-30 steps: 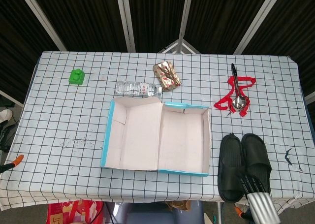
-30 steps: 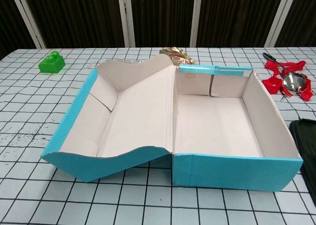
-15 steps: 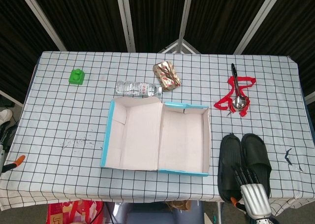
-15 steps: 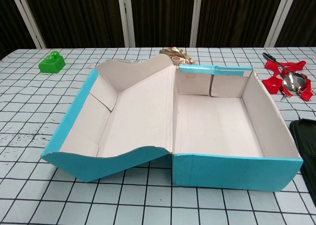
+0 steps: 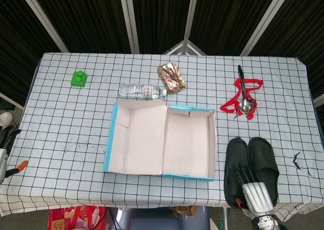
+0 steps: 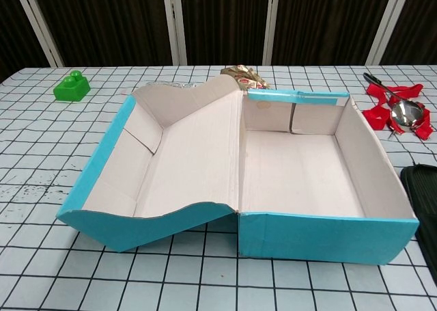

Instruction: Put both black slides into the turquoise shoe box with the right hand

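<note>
Two black slides lie side by side on the checked cloth right of the box, the left slide (image 5: 236,159) close to the box wall and the right slide (image 5: 263,158) beside it. My right hand (image 5: 253,192) reaches in from the table's front edge, its dark fingers (image 5: 246,175) spread over the slides' near ends and holding nothing. The turquoise shoe box (image 5: 209,139) stands open and empty at the centre, its lid (image 5: 135,139) folded out to the left. In the chest view the box (image 6: 321,236) fills the frame and only a slide's edge (image 6: 425,188) shows. My left hand (image 5: 6,151) shows at the far left edge, empty.
A red strap with a metal spoon (image 5: 243,99) lies beyond the slides. A clear bottle (image 5: 142,91) and a foil packet (image 5: 171,77) sit behind the box. A green block (image 5: 78,79) is at the back left. The table's front edge runs just below the slides.
My right hand has shifted left and forward over the slides' near ends. My left hand has barely moved at the left edge. The box and slides have not moved.
</note>
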Tool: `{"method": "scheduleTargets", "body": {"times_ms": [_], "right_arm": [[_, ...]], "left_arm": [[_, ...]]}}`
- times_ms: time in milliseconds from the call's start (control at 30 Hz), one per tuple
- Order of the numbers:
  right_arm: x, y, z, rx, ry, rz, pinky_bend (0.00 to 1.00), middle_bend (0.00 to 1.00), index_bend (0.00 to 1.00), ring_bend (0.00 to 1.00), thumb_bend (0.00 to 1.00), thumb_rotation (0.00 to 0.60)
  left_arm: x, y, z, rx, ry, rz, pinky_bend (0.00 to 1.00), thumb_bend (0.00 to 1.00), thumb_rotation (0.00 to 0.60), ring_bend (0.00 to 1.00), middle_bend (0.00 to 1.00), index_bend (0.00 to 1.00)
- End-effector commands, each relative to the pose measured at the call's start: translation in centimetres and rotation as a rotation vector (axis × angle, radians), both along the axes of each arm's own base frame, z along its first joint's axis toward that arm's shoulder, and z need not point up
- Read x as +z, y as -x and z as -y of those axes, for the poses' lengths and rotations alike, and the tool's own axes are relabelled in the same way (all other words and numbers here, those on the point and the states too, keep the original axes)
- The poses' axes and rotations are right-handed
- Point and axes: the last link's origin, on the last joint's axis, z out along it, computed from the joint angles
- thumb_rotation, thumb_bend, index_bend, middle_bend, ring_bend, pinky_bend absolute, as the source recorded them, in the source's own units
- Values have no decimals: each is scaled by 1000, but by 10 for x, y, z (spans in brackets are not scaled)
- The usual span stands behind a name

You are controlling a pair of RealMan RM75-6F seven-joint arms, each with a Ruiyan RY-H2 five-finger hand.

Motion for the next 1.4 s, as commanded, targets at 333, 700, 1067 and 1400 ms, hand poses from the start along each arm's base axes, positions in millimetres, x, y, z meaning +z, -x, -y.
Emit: {"method": "scheduleTargets", "body": {"times_ms": [333, 700, 1067, 1400], "right_arm": [[3, 2, 8, 17, -24, -35, 71, 33, 93, 24, 198, 600], [19, -5, 3, 13, -112, -90, 61, 33, 93, 9, 198, 600], [18, -15, 15, 18, -125, -102, 61, 33, 93, 9, 198, 600], [13, -19, 25, 23, -112, -147, 61, 33, 133, 9, 198, 600]], "left_arm": [[-2, 0, -1, 7, 6, -7, 93, 238, 600, 0, 71, 159], [-6, -1, -2, 8, 20, -14, 93, 237, 600, 0, 70, 159], [-7, -1, -2, 12, 23, -18, 93, 238, 600, 0, 71, 161], [-7, -1, -2, 13, 24, -21, 93, 237, 600, 0, 71, 160]]}}
